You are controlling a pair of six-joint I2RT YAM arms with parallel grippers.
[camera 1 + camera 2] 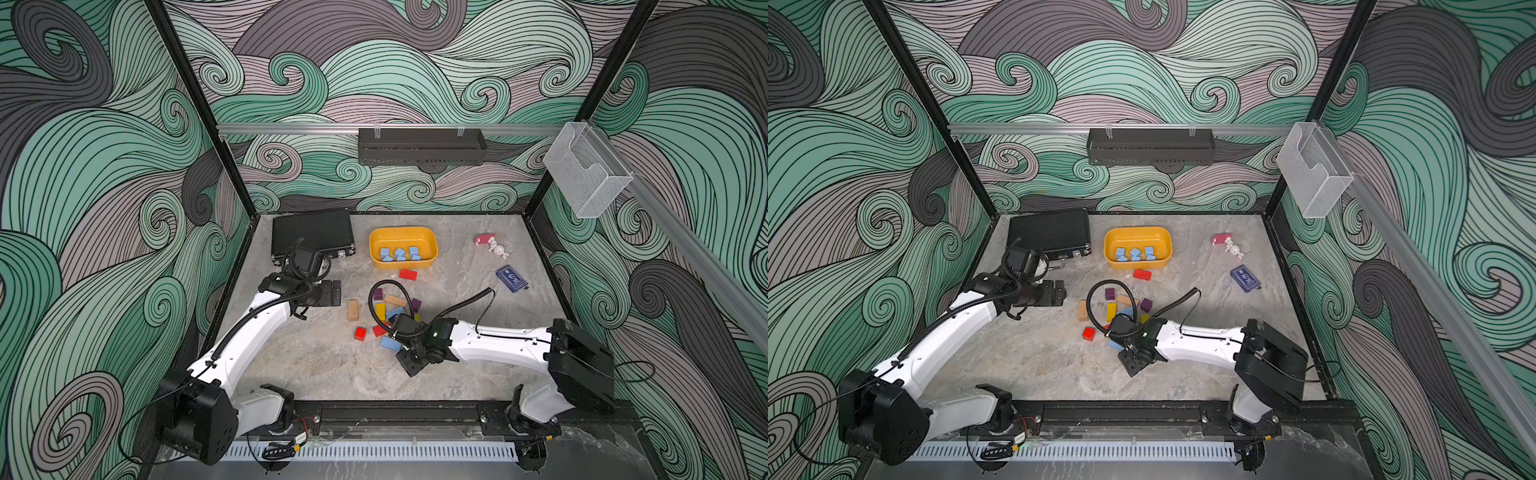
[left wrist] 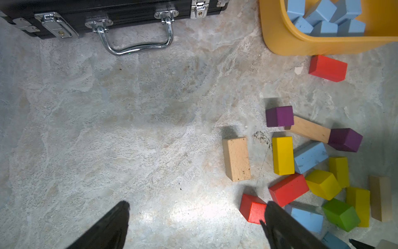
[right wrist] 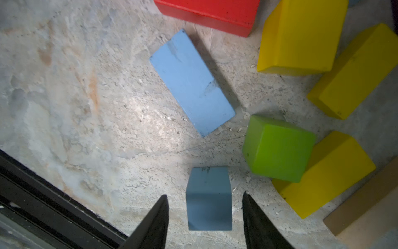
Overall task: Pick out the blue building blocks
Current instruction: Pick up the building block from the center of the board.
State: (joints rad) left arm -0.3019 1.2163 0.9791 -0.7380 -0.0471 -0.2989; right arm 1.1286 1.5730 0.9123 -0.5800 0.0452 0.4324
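Observation:
Several blue building blocks (image 1: 400, 253) lie in the yellow tub (image 1: 403, 233), also seen in the left wrist view (image 2: 323, 19). On the table a blue bar (image 3: 191, 83) lies near the red and yellow blocks. A blue cube (image 3: 208, 198) stands between the fingers of my right gripper (image 3: 204, 194); a gap shows on each side, and the gripper is closing. Both top views hide that cube under the right gripper (image 1: 409, 360). Another blue bar (image 2: 310, 157) sits among the mixed blocks. My left gripper (image 2: 197, 202) is open over bare table beside a red cube (image 2: 253, 209).
Red, yellow, purple, green and tan blocks (image 1: 380, 309) crowd the middle of the table. A black case (image 1: 313, 237) lies at the back left. A dark blue card packet (image 1: 512, 279) and a pink-white toy (image 1: 490, 244) lie at the right. The black front rail (image 3: 43, 194) runs close to the right gripper.

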